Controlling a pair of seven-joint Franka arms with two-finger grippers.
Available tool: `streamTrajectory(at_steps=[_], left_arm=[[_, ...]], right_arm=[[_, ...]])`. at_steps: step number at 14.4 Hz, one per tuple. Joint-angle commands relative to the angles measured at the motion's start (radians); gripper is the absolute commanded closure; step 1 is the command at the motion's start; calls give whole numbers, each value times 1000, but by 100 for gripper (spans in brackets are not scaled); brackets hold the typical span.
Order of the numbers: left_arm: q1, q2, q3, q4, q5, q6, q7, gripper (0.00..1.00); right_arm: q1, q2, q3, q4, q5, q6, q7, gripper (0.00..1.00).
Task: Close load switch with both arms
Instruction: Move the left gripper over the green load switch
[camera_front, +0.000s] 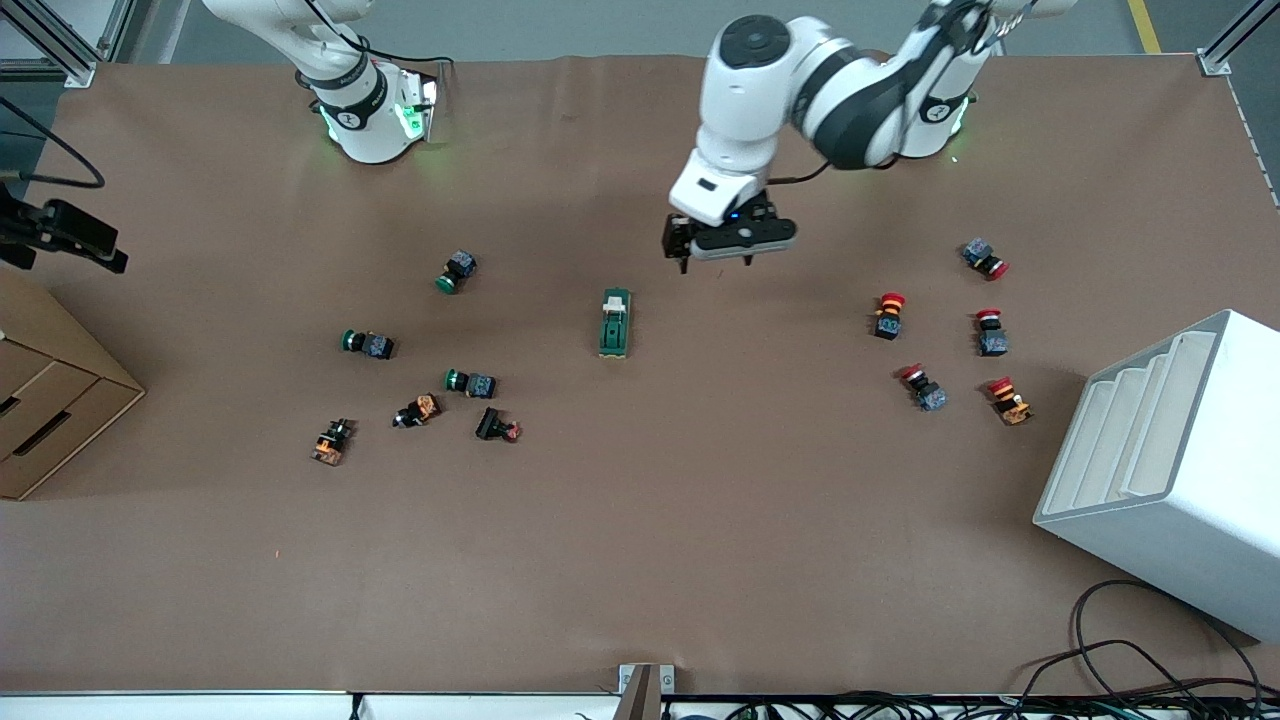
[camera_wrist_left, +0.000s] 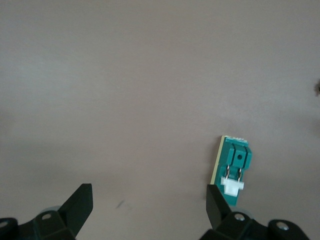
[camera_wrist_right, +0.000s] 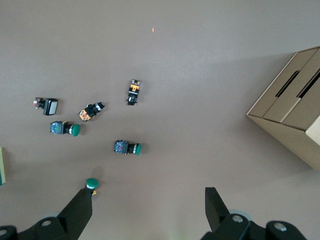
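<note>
Switch block (camera_front: 614, 322) lies mid-table, untouched, its white lever (camera_wrist_left: 232, 186) exposed. Left gripper (camera_front: 716, 258), fingers spread, hangs over bare table just beside it. Right gripper (camera_wrist_right: 149, 207), also spread, waits high near its base. Risk: an off-centre descent could shove the loose block.

Matt brown paper-like table (camera_front: 640, 560) (smooth), glossy green plastic load switch (camera_front: 614, 324).
</note>
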Motion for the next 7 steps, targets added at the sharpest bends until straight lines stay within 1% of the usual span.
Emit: streamTrajectory(at_steps=[1, 2, 3, 5, 6, 7], left_arm=[[-62, 157, 1, 27, 314, 56, -330, 0], [-70, 192, -2, 29, 417, 56, -433, 0], [-90, 223, -4, 32, 494, 57, -513, 0], [-149, 271, -2, 33, 644, 56, -634, 1], [-174, 289, -2, 33, 735, 54, -694, 1], [-197, 314, -2, 47, 799, 54, -772, 1]], right_arm=[[-14, 1, 9, 6, -43, 46, 5, 0], [-16, 7, 9, 6, -54, 47, 7, 0], [-14, 27, 9, 6, -68, 49, 7, 0], [-11, 29, 11, 2, -79, 46, 24, 0], [-11, 29, 11, -4, -68, 44, 48, 0], [-8, 32, 12, -13, -63, 46, 130, 0]])
